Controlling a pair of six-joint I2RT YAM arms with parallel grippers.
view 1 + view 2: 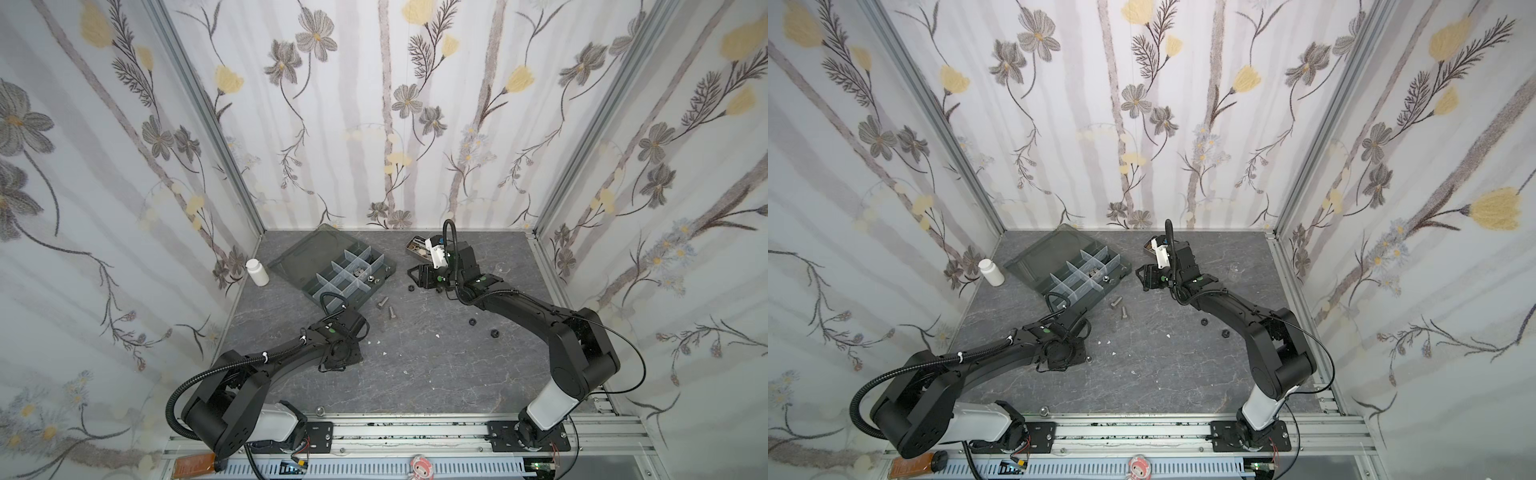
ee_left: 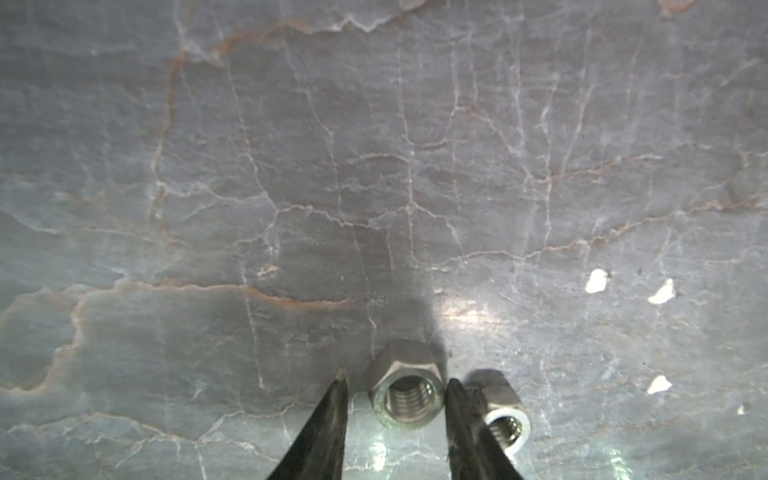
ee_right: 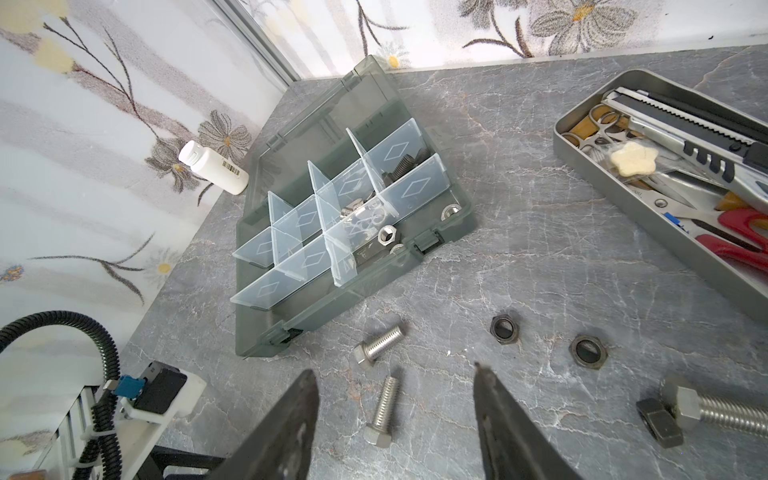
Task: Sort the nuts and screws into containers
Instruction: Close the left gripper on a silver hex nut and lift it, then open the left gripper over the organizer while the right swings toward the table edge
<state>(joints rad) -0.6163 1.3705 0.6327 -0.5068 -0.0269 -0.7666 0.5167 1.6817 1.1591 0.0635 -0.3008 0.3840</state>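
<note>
In the left wrist view my left gripper stands low over the table with a silver nut between its fingers. One finger is against the nut and a narrow gap shows at the other. A second silver nut lies just outside. My right gripper hangs open and empty above two silver screws. Black nuts lie beside them. The organizer box with its divided containers holds silver nuts and black screws. In both top views the left fingers are hidden under the wrist.
A metal tin of tools lies at the back right, just behind the right gripper. A white bottle stands by the left wall. A large silver bolt and a black nut lie near. White flecks dot the table.
</note>
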